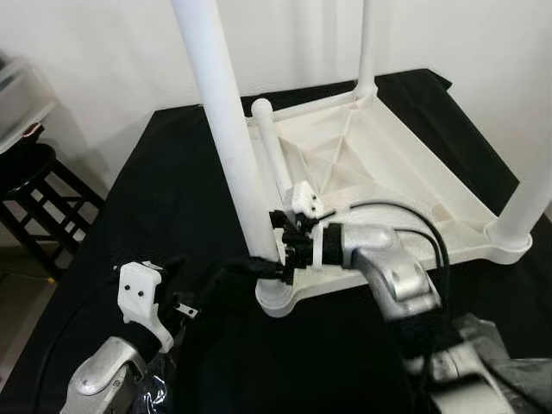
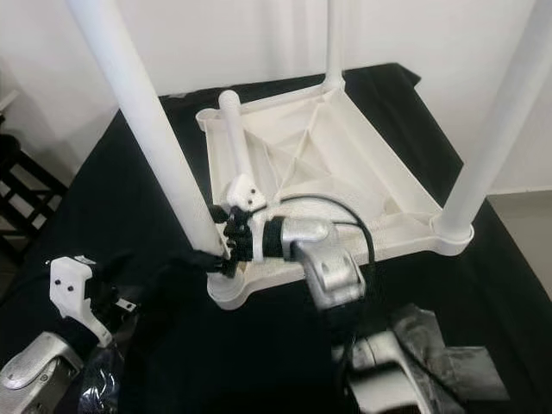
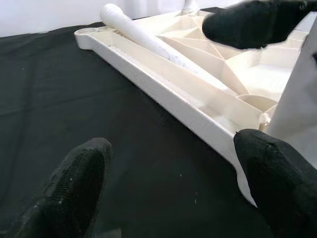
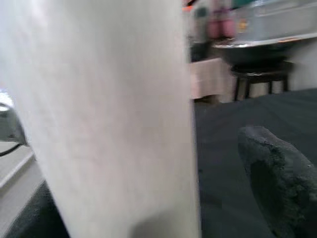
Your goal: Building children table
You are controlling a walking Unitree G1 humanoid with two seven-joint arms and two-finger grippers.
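Hovering low over the black surface (image 1: 172,172), left gripper (image 3: 173,163) fingers spread, holding nothing, just short of the upturned tabletop (image 1: 379,164) corner. Near corner leg (image 1: 226,129) upright in its socket, right gripper (image 1: 289,241) open around its base. Loose leg (image 1: 272,147) lying inside the tabletop, long axis running away from both; right gripper nearer.

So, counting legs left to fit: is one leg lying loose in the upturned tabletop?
Yes, one loose leg lies inside the upturned tabletop.
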